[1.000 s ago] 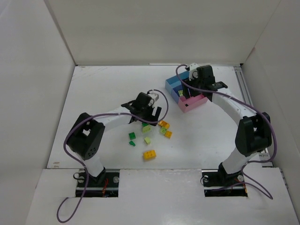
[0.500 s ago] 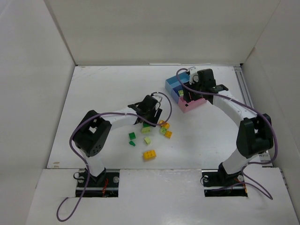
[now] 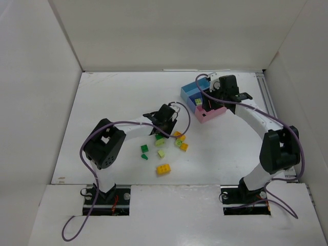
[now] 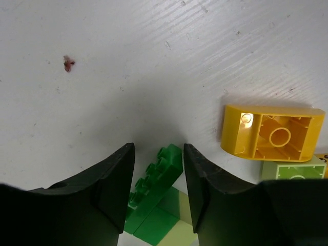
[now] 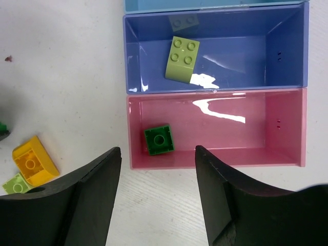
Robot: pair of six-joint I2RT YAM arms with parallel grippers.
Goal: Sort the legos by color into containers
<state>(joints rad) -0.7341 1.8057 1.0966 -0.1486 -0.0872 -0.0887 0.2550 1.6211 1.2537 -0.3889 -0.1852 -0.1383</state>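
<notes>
Jaws spread, the left gripper (image 4: 159, 147) straddles a dark green studded plastic brick (image 4: 163, 171) at the white table (image 3: 113, 102)'s middle, while the right gripper (image 5: 156, 151) hangs released over the pink plastic tray (image 5: 230, 165) near the far right corner, where another green square brick (image 5: 159, 139) lies.

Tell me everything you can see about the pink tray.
The pink tray is a rectangular, open-top, glossy plastic box, upright on the white table. One long wall joins the darker blue tray. Inside lies a single dark green brick near one end; the rest of its floor is bare.
</notes>
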